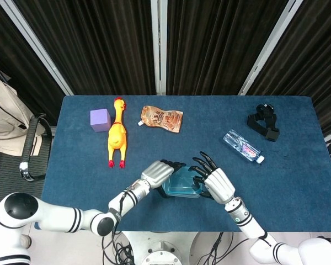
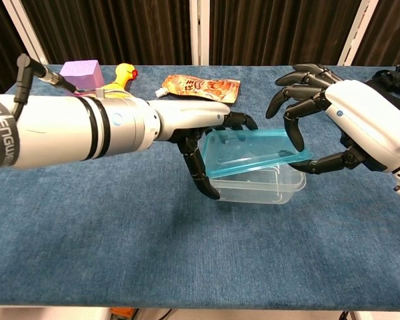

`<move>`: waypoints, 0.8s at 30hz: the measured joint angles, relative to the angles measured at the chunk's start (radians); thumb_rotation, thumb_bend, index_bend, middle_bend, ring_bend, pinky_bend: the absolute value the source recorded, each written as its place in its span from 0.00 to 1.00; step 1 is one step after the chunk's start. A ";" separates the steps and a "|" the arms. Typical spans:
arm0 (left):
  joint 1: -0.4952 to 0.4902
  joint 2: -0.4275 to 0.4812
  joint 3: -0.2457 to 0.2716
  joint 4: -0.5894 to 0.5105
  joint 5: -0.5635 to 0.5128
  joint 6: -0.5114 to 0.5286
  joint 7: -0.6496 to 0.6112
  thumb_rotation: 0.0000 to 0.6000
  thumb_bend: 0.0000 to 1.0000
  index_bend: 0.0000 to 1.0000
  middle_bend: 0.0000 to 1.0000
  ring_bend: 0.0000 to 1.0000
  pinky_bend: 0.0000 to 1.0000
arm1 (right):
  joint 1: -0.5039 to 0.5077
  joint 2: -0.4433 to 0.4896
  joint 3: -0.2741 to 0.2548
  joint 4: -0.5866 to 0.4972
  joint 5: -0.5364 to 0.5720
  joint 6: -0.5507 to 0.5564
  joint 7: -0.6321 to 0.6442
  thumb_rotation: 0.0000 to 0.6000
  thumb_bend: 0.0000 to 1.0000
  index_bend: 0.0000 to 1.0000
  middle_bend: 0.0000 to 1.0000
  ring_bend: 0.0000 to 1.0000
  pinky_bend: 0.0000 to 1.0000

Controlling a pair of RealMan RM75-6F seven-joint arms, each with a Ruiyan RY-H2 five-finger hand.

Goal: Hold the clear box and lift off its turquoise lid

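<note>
Black pleated curtains with pale vertical rails hang behind a table [image 1: 298, 182] covered in dark blue cloth. Near the front edge, about midway across, sits the clear box [image 2: 270, 188], resting on the cloth. The left hand [image 1: 159, 172] reaches in from the near left and grips the box's left end, dark fingers [image 2: 199, 172] curled down its near-left corner and others hooked over the far rim. The turquoise lid [image 2: 253, 151] is raised off the box on its right side and tilted, its left edge low by the left hand and its right edge lifted. The right hand [image 2: 350, 123] comes in from the right and pinches that raised right edge, thumb beneath and fingers arched over the top.

Farther back on the left lies a purple cube [image 1: 100, 120], with a yellow rubber chicken [image 1: 117, 134] just beside it to the right, stretched lengthwise with its red feet toward the near edge. An orange food pouch [image 1: 162, 118] lies flat in the far middle. On the right, a small plastic water bottle [image 1: 243, 147] lies on its side, and a black strap with a buckle [image 1: 264, 122] sits beyond it near the far right corner. Left of the table stands a chair with a beige bag [image 1: 5, 113] on it.
</note>
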 measured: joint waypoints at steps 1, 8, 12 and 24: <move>0.002 0.001 0.000 -0.001 0.006 0.002 -0.002 1.00 0.00 0.07 0.12 0.01 0.08 | 0.000 -0.001 0.000 0.002 0.000 0.001 0.001 1.00 0.98 0.79 0.36 0.15 0.04; 0.028 0.007 0.004 -0.005 0.058 0.025 -0.019 1.00 0.00 0.04 0.04 0.00 0.04 | 0.000 -0.009 0.003 0.017 0.003 0.010 0.008 1.00 0.99 0.80 0.36 0.16 0.04; 0.035 0.010 0.008 -0.002 0.071 0.024 -0.022 1.00 0.00 0.03 0.02 0.00 0.02 | 0.000 -0.012 0.003 0.024 0.006 0.011 0.010 1.00 0.99 0.80 0.36 0.16 0.04; 0.081 0.054 0.013 -0.015 0.105 0.068 -0.033 1.00 0.00 0.02 0.00 0.00 0.01 | -0.005 0.020 0.002 0.023 0.006 0.026 -0.004 1.00 0.99 0.81 0.36 0.16 0.04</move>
